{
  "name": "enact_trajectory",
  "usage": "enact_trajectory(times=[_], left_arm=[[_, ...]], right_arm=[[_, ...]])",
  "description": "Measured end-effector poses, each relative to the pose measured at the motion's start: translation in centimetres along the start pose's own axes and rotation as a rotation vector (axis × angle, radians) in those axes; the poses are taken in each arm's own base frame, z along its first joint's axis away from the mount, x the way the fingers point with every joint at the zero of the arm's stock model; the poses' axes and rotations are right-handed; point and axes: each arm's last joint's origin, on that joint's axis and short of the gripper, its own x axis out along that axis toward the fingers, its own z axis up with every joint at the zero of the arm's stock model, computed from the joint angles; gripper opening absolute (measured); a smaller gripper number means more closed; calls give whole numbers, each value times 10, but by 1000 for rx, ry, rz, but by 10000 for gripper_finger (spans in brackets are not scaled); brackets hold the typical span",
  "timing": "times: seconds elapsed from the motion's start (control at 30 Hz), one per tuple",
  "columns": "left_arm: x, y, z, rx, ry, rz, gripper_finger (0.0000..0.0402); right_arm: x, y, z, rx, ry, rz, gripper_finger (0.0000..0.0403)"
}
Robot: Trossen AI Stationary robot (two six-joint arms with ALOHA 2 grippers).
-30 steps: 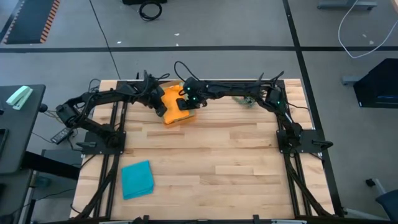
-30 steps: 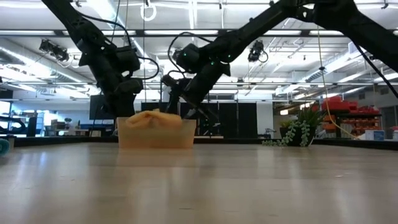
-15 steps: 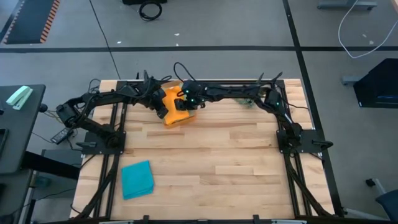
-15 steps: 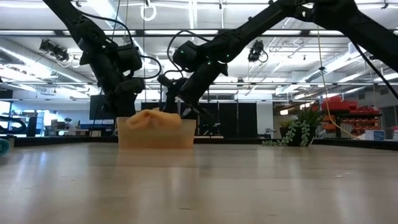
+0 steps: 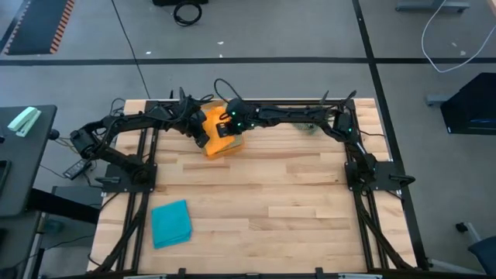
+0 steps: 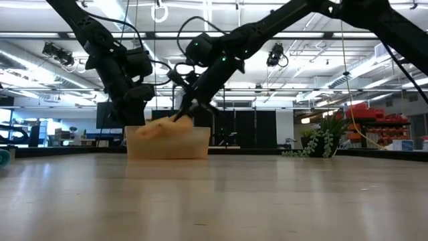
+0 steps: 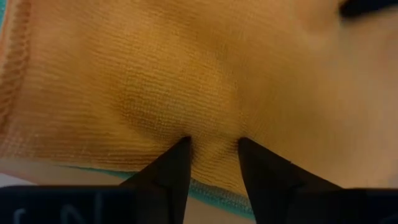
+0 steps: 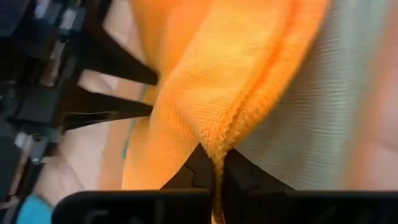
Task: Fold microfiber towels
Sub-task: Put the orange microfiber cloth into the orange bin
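Orange microfiber towel (image 5: 219,136) heaped in an orange tray (image 6: 167,144) toward 12 o'clock on the table, a little left of centre. Pinched at a hemmed edge by the right gripper (image 8: 214,163), jaws closed tight on the fold, cloth rising between the two dark fingers. Pressed from the 9 o'clock side by the left gripper (image 7: 211,155), fingers (image 7: 171,171) set narrowly apart with a ridge of orange weave bunched between their tips, a thin teal edge (image 7: 217,193) showing under it. Seen from table height as a soft orange-tan mound, both dark arms slanting down onto it. A second towel, teal and folded (image 5: 170,223), lying flat toward 7 o'clock, well apart from the tray. A small spiky green plant (image 6: 322,142) near the far edge toward 1 o'clock. Underneath, a pale butcher-block table (image 5: 263,194) of wooden strips, with black frame rails along both sides. Around it, grey floor crossed by dark tape lines, a coiled black cable (image 5: 187,11) at 12 o'clock, a dark side stand (image 5: 23,155) at 9 o'clock. Beyond the table, a wide hall with strip lights overhead and red racking at the right.
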Motion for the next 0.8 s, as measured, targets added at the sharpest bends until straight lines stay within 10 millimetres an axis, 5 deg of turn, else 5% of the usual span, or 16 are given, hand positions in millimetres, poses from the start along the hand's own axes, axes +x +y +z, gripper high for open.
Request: enact_trajectory(times=[0.33, 0.6, 0.8], left_arm=[[0, 0, 1, -1, -8, -3, 143], [0, 0, 1, 6, -5, 5, 144], [-24, 0, 17, 56, 10, 16, 147]], right_arm=[[-11, -14, 4, -43, 106, -53, 25], [-15, -20, 8, -51, 197, 12, 136], [-46, -28, 34, -104, 116, -2, 193]])
